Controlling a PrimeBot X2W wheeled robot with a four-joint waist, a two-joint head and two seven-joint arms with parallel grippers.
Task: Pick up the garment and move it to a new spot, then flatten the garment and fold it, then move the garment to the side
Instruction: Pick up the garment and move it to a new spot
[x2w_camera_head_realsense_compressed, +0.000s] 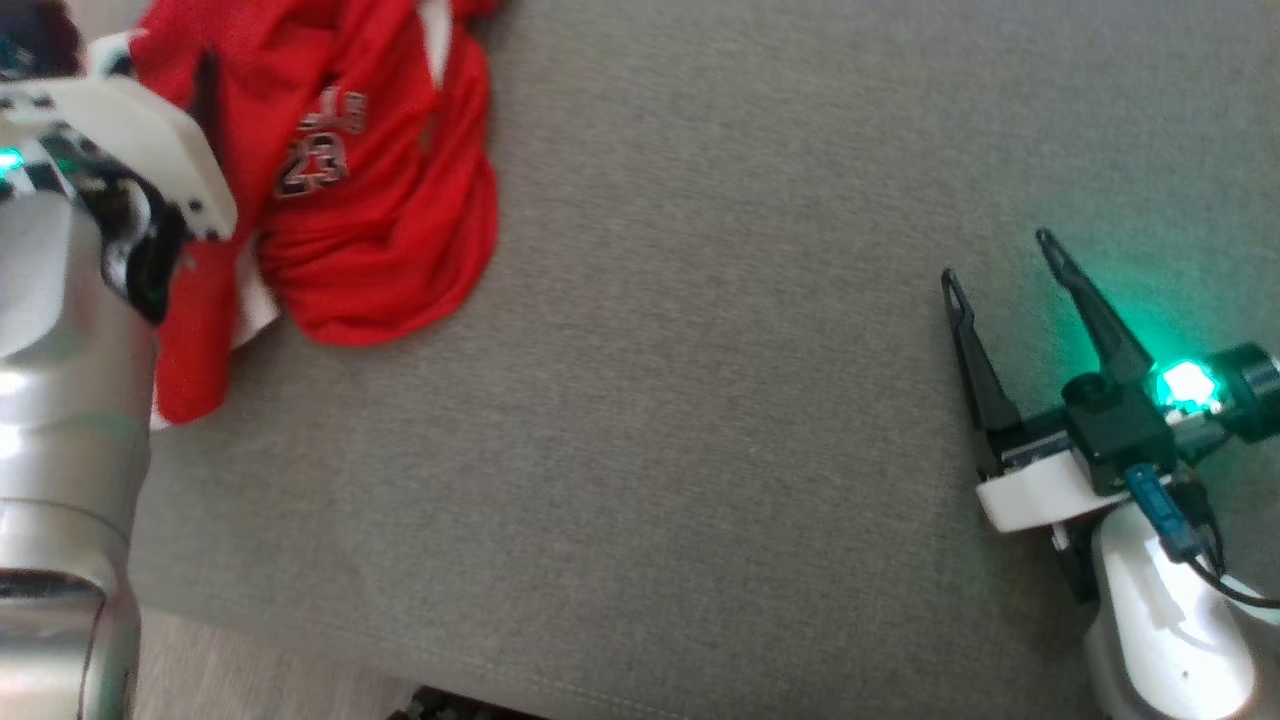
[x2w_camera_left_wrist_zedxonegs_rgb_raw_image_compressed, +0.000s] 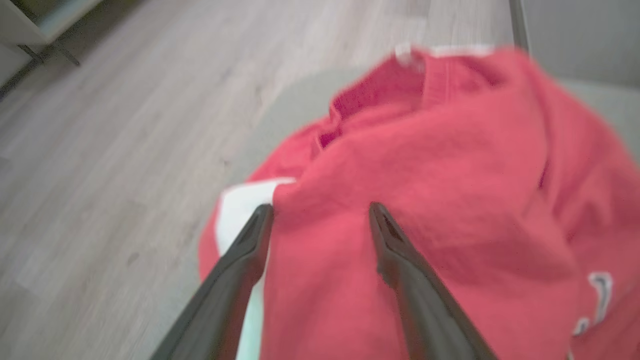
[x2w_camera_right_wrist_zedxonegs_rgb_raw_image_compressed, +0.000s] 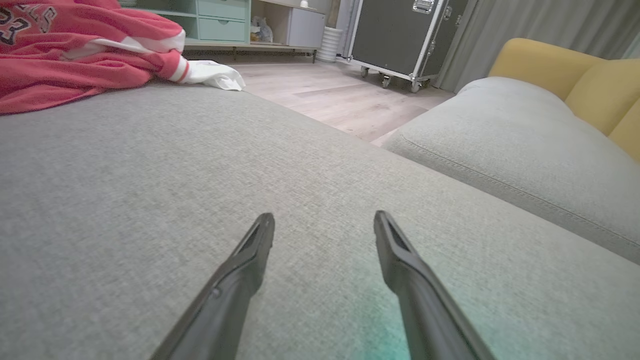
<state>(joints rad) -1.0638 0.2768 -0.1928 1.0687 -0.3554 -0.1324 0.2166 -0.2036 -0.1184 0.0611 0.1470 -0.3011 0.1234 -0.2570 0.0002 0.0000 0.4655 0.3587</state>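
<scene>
garment (x2w_camera_head_realsense_compressed: 385, 215): soft red cloth | sofa (x2w_camera_head_realsense_compressed: 700, 400): matt grey woven fabric | floor (x2w_camera_left_wrist_zedxonegs_rgb_raw_image_compressed: 100, 125): pale wood

The right gripper (x2w_camera_right_wrist_zedxonegs_rgb_raw_image_compressed: 325, 220) hangs low over a grey cushion (x2w_camera_right_wrist_zedxonegs_rgb_raw_image_compressed: 150, 200), fingers spread apart. The red garment (x2w_camera_right_wrist_zedxonegs_rgb_raw_image_compressed: 75, 60) lies bunched at the cushion's far left edge, with a white piece (x2w_camera_right_wrist_zedxonegs_rgb_raw_image_compressed: 212, 75), perhaps its sleeve, beside it. Beyond are a wood floor (x2w_camera_right_wrist_zedxonegs_rgb_raw_image_compressed: 340, 95) and a black wheeled case (x2w_camera_right_wrist_zedxonegs_rgb_raw_image_compressed: 400, 35).
</scene>
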